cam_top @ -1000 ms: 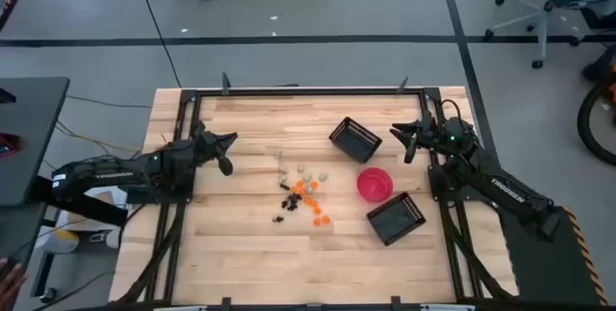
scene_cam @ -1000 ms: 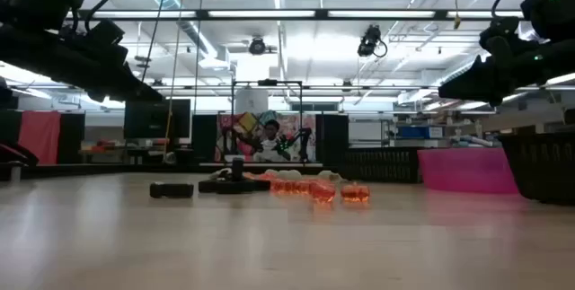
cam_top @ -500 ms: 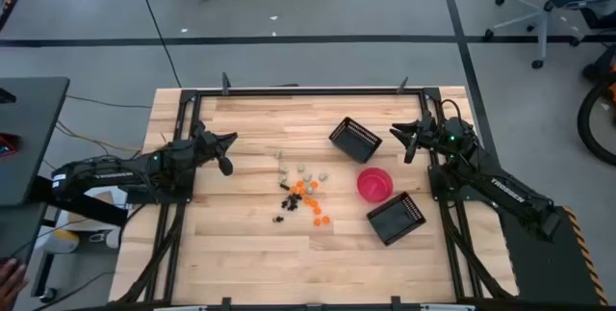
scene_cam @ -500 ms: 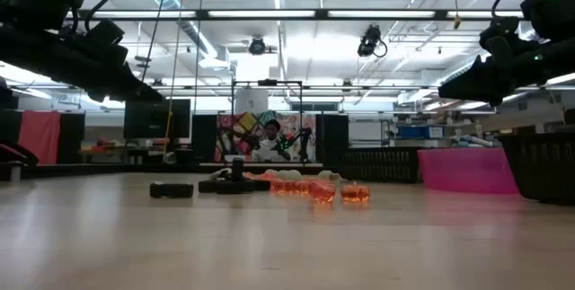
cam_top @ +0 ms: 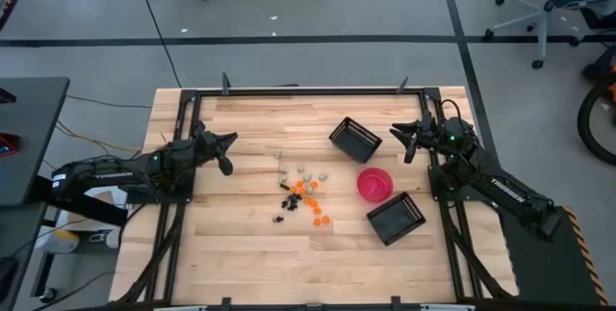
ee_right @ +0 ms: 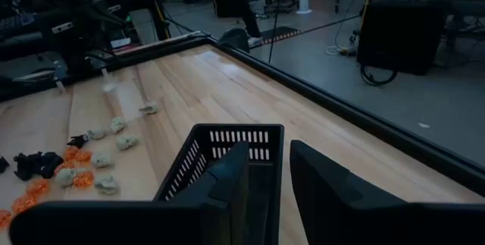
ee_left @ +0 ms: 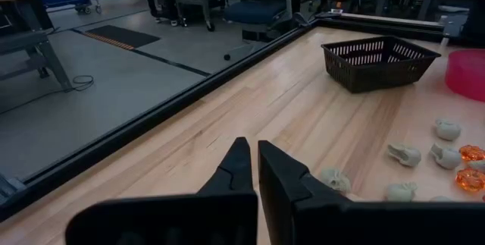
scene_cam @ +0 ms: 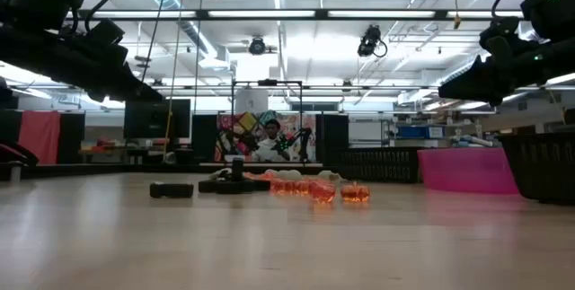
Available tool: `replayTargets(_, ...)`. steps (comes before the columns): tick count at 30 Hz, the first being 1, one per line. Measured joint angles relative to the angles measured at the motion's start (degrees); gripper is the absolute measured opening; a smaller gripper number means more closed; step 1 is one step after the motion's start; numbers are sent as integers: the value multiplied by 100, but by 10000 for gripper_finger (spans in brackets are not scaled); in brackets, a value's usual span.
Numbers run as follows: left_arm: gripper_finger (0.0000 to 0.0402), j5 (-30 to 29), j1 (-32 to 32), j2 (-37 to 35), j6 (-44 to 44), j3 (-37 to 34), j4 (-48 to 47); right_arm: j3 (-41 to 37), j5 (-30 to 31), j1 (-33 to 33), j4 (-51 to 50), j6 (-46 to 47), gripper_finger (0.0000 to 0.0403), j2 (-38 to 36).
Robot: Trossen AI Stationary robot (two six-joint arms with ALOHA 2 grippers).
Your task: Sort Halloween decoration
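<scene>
left pincer: my left gripper (cam_top: pixel 226 153) is hovering over the wooden slat table (cam_top: pixel 250 253) near its left side, fingers pressed together, gripping nothing; in the left wrist view (ee_left: pixel 254 171) the two tips are meeting.
right pincer: my right gripper (cam_top: pixel 405 141) is hanging over the far right corner of the table, fingers standing a little apart with a gap between them (ee_right: pixel 269 192), nothing between them.
task items: the tiny Halloween trinkets (cam_top: pixel 303 188) are lying loose in a cluster mid-table, between my two arms and well apart from both grippers.
by colour: pale whitish-grey skull shapes (ee_left: pixel 404 154) are sitting on the far side of the cluster, orange pieces (cam_top: pixel 312 194) in the middle, black pieces (cam_top: pixel 286 201) toward the left and near side.
bins: one black slatted rectangular basket (cam_top: pixel 355 139) is sitting beyond the round pink bowl (cam_top: pixel 374 184), a second black slatted basket (cam_top: pixel 396 219) just on the bowl's near side; contents: cannot tell.
writing: white lettering is showing along each of my arms in the high view, too small to make out.
</scene>
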Motion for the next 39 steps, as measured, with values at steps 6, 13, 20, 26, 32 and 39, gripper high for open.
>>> replayTargets(6, 2, 0, 2, 1, 0, 0, -2, 1, -1, 1, -2, 1, 104, -1)
replayTargets(13, 2, 0, 2, -1, 0, 0, -2, 0, 1, 2, -1, 0, 104, -1)
replayTargets(20, 2, -2, 1, -1, 0, 0, -1, 2, -1, 1, 0, -1, 104, 0)
replayTargets(26, 2, 0, 0, 0, 0, 2, 0, 1, 1, 2, -1, 0, 104, -1)
replayTargets(32, 2, -2, 2, -1, 0, 2, 2, 0, 0, 1, -2, 1, 105, -1)
replayTargets(39, 2, -2, 2, -4, -1054, 0, 518, 0, 1, 2, 0, -2, 105, 0)
